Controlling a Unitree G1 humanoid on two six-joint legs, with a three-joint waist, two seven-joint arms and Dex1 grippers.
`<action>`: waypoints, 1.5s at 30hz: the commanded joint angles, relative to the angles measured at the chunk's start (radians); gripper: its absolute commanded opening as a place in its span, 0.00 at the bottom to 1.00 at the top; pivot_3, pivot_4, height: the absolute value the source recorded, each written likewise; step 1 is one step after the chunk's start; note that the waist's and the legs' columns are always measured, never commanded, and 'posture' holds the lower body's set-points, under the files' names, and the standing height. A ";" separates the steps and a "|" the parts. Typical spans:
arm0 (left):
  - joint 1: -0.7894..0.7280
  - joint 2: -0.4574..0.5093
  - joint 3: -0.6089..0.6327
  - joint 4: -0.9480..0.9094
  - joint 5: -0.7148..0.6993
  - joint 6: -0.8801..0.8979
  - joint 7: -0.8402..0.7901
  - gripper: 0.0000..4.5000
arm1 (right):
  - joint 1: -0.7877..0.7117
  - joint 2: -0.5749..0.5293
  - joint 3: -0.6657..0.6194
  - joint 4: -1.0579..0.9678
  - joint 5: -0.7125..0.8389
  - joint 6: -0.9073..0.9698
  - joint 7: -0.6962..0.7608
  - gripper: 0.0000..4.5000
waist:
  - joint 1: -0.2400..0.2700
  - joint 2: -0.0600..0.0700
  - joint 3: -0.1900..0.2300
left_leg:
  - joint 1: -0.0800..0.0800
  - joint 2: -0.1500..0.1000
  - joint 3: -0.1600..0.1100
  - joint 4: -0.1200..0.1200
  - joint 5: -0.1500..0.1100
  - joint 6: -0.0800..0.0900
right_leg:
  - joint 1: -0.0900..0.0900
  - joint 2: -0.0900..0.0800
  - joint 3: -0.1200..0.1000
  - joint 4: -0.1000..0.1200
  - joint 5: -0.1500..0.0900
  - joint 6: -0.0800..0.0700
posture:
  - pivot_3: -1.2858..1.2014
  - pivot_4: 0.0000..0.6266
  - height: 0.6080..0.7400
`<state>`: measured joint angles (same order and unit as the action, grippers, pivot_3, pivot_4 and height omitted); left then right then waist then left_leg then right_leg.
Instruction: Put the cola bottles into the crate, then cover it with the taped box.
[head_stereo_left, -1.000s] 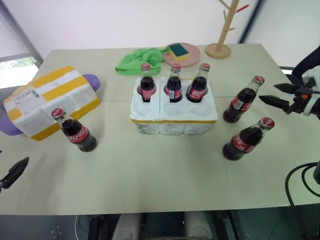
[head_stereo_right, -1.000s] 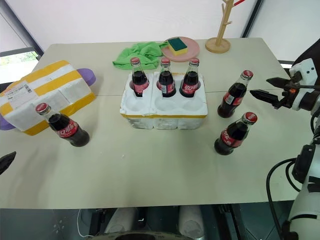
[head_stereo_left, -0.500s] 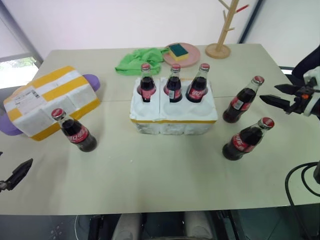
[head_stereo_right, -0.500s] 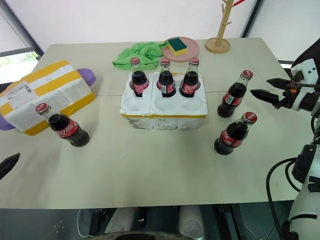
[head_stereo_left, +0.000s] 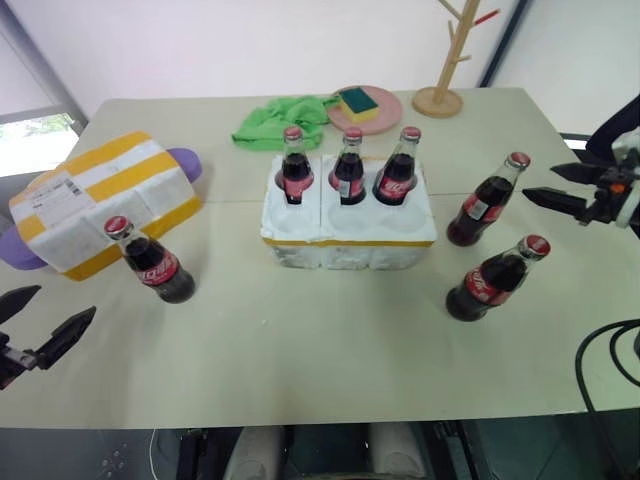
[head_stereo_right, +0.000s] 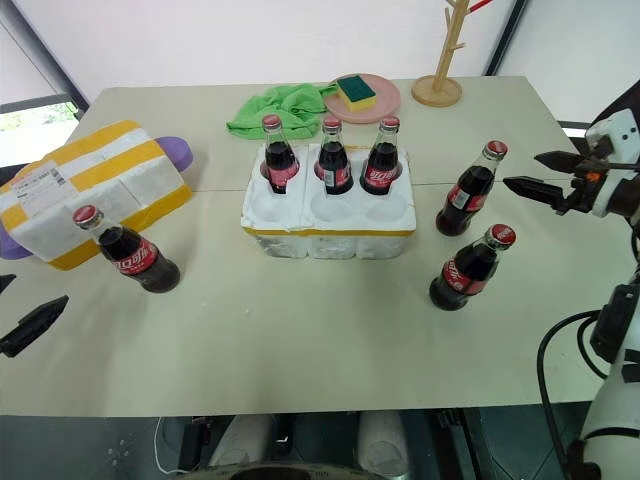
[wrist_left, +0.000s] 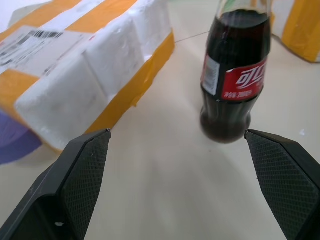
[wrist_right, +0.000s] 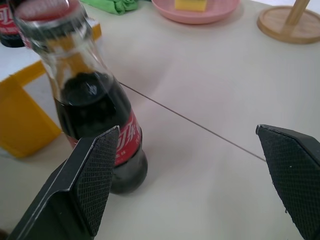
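Note:
The crate (head_stereo_left: 349, 240) sits mid-table with three cola bottles (head_stereo_left: 348, 168) standing in its back row. One loose bottle (head_stereo_left: 150, 262) stands on the left, by the taped box (head_stereo_left: 100, 198). Two more bottles (head_stereo_left: 487, 200) (head_stereo_left: 495, 279) stand right of the crate. My left gripper (head_stereo_left: 28, 323) hovers open at the table's near-left edge, short of the left bottle (wrist_left: 234, 70). Open too, my right gripper (head_stereo_left: 560, 186) hangs just right of the upper right bottle (wrist_right: 90, 110), apart from it.
Behind the crate lie a green cloth (head_stereo_left: 280, 118) and a pink plate (head_stereo_left: 385, 108) with a sponge. A wooden peg stand (head_stereo_left: 445, 70) rises at the back right. A purple thing (head_stereo_left: 185, 160) sits under the taped box. A black cable (head_stereo_left: 600, 350) hangs off the right edge.
My left gripper has come further into view from the left edge and its fingers have spread wider. The right gripper has risen slightly. Bottles, crate and box have not moved.

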<state>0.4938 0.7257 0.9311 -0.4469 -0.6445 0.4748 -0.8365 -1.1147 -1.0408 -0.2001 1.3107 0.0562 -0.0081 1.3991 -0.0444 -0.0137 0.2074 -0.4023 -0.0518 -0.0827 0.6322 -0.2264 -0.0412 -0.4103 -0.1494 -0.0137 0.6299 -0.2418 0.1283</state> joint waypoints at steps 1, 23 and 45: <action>-0.038 0.032 -0.029 0.013 0.001 -0.012 -0.009 1.00 | -0.069 -0.066 0.019 -0.025 -0.015 0.034 0.104 1.00 | -0.001 0.000 0.000 | 0.000 0.000 0.000 0.000 0.000 0.000 | 0.000 0.000 0.000 0.000 0.000 0.000 | 0.52 0.24 1.00; -0.187 0.053 -0.200 0.100 0.043 -0.056 -0.058 1.00 | -0.091 -0.194 0.340 -0.759 0.742 0.501 0.215 1.00 | -0.001 0.003 0.002 | -0.001 0.003 0.003 -0.001 0.000 0.000 | -0.004 0.002 0.003 0.001 0.002 0.003 | 0.52 0.24 1.00; -0.261 -0.022 -0.352 0.140 0.123 -0.166 0.003 1.00 | 0.041 -0.165 0.297 -1.017 0.922 0.612 0.215 1.00 | 0.007 0.002 0.001 | -0.004 0.015 0.006 0.003 0.000 0.000 | -0.010 0.017 0.006 0.001 0.008 -0.003 | 0.52 0.24 1.00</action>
<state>0.2279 0.7050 0.5623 -0.2958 -0.5217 0.3317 -0.8380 -1.0665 -1.1927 0.1451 0.3127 0.9485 0.6055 1.6126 -0.0372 -0.0113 0.2085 -0.4066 -0.0366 -0.0768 0.6347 -0.2266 -0.0408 -0.4202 -0.1328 -0.0073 0.6305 -0.2339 0.1250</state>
